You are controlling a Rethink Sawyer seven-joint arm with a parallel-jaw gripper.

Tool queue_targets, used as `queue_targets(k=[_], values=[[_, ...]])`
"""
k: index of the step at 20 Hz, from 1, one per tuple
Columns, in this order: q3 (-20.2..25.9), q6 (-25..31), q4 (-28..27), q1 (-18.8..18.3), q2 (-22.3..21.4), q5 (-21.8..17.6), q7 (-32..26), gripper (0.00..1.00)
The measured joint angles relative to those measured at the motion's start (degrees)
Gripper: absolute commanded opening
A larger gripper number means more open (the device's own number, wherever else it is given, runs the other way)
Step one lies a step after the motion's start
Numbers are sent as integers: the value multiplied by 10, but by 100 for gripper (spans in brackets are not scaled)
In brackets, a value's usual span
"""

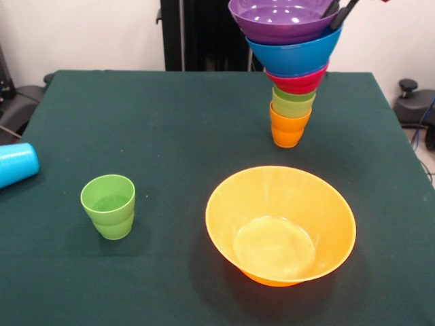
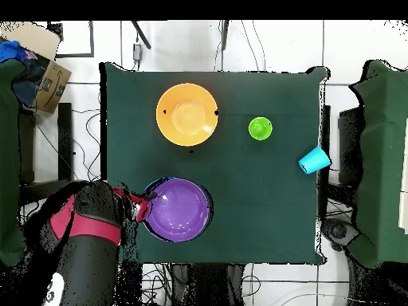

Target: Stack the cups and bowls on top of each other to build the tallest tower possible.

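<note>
The table [image 1: 170, 122] carries a dark green cloth, and all the things stand on it. The largest of them is the orange bowl [image 1: 281, 225], which sits upright and alone; in the front view it is at about 5 o'clock from the table's middle, in the overhead view [image 2: 186, 114] at about 11 o'clock.

The tower [image 1: 292, 75] stands at about 1 o'clock in the front view, near the far edge. From the top it has the purple bowl [image 1: 282, 19], then a blue bowl [image 1: 293, 56], the red bowl [image 1: 297, 81], a green cup [image 1: 293, 102] and the orange cup [image 1: 289, 129] on the cloth. Seen from above, only the purple bowl [image 2: 178, 209] shows, at about 7 o'clock.

The gripper [image 1: 338, 12] is at the purple bowl's rim, at the 2 o'clock side of it in the front view. One of its dark fingers [image 1: 345, 13] reaches into the bowl, the other is outside the rim. The gripper is closed on the rim and holds it.

The stepped green cup [image 1: 109, 206] stands upright at about 8 o'clock in the front view, well apart from the orange bowl. The light blue cup [image 1: 16, 164] lies on its side at the 9 o'clock edge of the table.
</note>
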Motion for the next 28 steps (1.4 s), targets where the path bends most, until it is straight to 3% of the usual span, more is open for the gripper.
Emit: queue_targets(k=[28], values=[[0,0,0,0,-31,0,0,0]])
